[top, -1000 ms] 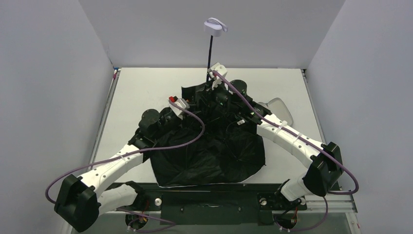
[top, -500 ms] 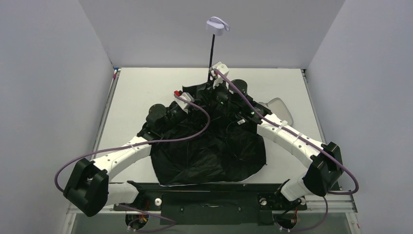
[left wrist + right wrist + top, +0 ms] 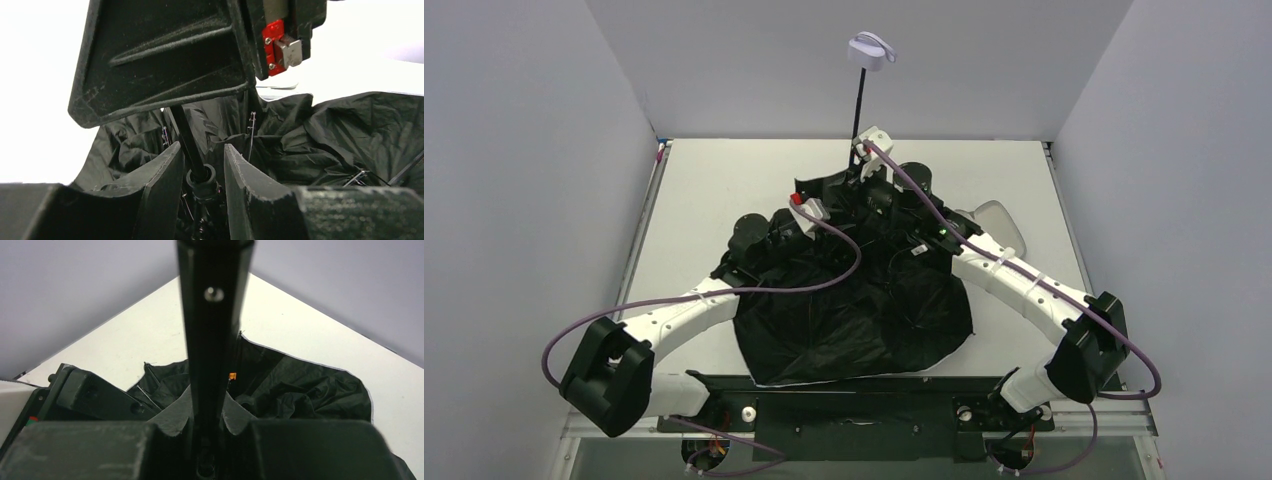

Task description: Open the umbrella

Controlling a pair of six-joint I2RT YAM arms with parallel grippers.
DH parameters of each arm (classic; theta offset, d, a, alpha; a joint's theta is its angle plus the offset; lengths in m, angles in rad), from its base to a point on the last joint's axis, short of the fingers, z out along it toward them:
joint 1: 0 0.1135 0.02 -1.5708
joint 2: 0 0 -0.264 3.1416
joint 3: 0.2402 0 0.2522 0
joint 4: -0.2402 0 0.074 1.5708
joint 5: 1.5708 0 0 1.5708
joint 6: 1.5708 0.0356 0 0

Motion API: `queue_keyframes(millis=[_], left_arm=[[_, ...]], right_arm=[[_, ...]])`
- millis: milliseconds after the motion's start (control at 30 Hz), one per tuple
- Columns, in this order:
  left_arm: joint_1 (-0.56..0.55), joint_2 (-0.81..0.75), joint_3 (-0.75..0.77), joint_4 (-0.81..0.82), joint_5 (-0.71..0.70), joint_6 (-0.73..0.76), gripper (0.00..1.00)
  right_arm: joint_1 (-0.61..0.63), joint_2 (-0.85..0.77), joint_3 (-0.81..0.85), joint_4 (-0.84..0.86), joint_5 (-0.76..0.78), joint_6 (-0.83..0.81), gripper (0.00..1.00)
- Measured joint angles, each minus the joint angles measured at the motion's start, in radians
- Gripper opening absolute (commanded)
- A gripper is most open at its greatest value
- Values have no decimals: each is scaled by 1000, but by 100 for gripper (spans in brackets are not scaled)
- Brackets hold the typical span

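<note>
The umbrella lies with its black inner canopy (image 3: 854,310) spread over the table, rumpled. Its thin black shaft (image 3: 858,100) stands up toward the back wall, and the lavender knob handle (image 3: 870,52) tops it. My right gripper (image 3: 861,165) is shut on the shaft low down; in the right wrist view the shaft (image 3: 212,315) rises straight out between its jaws (image 3: 207,395). My left gripper (image 3: 204,147) reaches in from the left with its jaws apart on either side of the shaft's black sliding collar (image 3: 202,177); narrow gaps show beside the collar.
A pale lavender oval case (image 3: 996,222) lies on the white table (image 3: 724,180) just right of the right arm. Grey walls close in the left, back and right sides. The purple cables loop over the canopy.
My left arm has shifted slightly right, with its gripper at the base of the shaft. The right gripper has kept its hold; the handle shifted slightly right.
</note>
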Motion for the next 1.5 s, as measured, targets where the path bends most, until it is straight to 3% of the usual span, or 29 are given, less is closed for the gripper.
queue_keyframes(millis=[400, 933, 1200, 1500], left_arm=[[-11, 21, 54, -20, -30, 8, 23], [-15, 63, 29, -16, -29, 46, 25], [-19, 86, 75, -7, -24, 45, 27], [-19, 106, 117, -32, -42, 27, 37]], right_arm=[[2, 0, 1, -1, -47, 25, 0], [-3, 0, 23, -62, -51, 34, 0], [-35, 3, 93, -137, -74, 37, 0], [-59, 3, 125, -166, -100, 37, 0]])
